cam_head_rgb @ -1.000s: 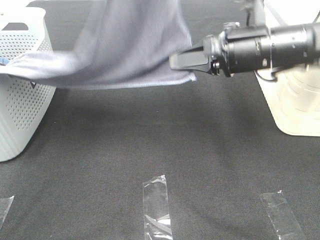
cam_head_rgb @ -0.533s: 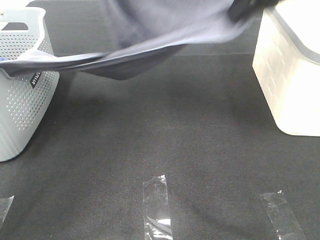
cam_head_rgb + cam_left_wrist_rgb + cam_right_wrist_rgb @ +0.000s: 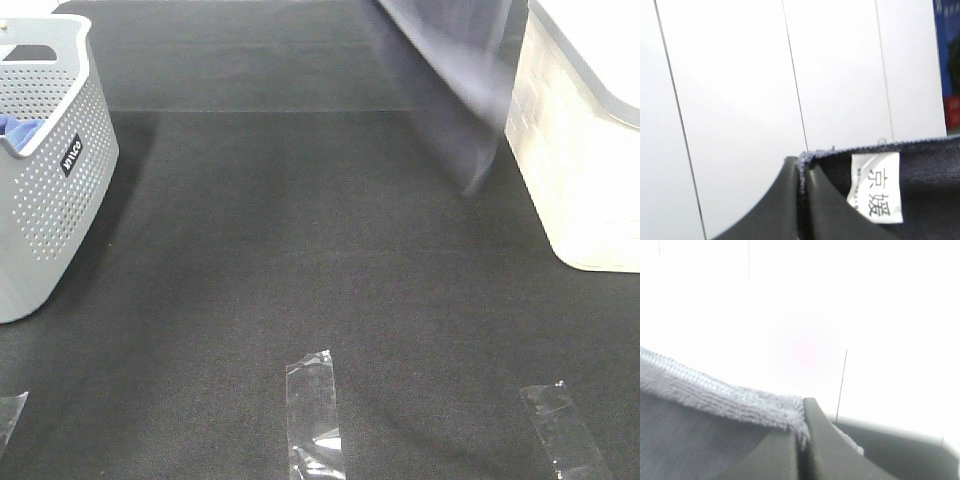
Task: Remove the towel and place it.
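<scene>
Overhead, only the blurred towel (image 3: 452, 45) shows, hanging beside the cream bin (image 3: 580, 150); wrist views show left fingers (image 3: 775, 215) and right fingers (image 3: 827, 455) pinched shut on its hem

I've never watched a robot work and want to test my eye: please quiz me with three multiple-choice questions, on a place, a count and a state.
1. Where is the towel? A in the basket; B hanging beside the cream box; C lying spread flat.
2. How many tape strips show on the table? A one; B five; C three.
3. The left gripper is: A shut on the towel's hem; B wide open; C empty.
1 B, it dangles by the box; 2 C, left, centre, right; 3 A, jaws pinch the hem.
</scene>
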Motion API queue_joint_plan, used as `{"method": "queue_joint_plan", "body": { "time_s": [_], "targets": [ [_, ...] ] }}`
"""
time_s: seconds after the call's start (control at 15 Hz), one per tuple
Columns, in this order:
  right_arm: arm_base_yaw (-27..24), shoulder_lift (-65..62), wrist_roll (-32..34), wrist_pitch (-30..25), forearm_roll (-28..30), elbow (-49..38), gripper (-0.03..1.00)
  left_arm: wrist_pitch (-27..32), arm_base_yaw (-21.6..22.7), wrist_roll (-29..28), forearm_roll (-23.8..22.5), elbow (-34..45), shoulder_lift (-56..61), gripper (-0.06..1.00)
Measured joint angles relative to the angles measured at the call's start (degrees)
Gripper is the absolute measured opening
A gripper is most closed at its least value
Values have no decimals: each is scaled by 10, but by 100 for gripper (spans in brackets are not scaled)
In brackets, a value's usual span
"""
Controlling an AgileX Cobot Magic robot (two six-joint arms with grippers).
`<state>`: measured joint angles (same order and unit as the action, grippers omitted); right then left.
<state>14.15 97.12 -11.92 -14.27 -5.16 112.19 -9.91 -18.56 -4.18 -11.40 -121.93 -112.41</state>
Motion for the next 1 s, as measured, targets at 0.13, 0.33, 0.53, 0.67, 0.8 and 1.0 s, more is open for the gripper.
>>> {"method": "queue_joint_plan", "body": {
  "time_s": [0.13,0.33,0.53,0.67,0.8,1.0],
  "targets": [
    [5,1,-29,68,16,0,0,-84,11,2,-11,0,-2,0],
    [6,14,-58,90,38,0,0,-119,26,3,-25,-1,-29,0],
    [7,36,-68,81,52,0,0,-120,36,5,-28,-1,-56,0],
    [7,42,-68,81,60,0,0,-120,37,11,-29,-1,-56,0],
    [7,44,-69,88,62,0,0,-124,37,30,-31,-6,-55,0],
    [7,44,-69,131,66,0,0,-128,37,57,-32,-19,-55,0]
  ]
}}
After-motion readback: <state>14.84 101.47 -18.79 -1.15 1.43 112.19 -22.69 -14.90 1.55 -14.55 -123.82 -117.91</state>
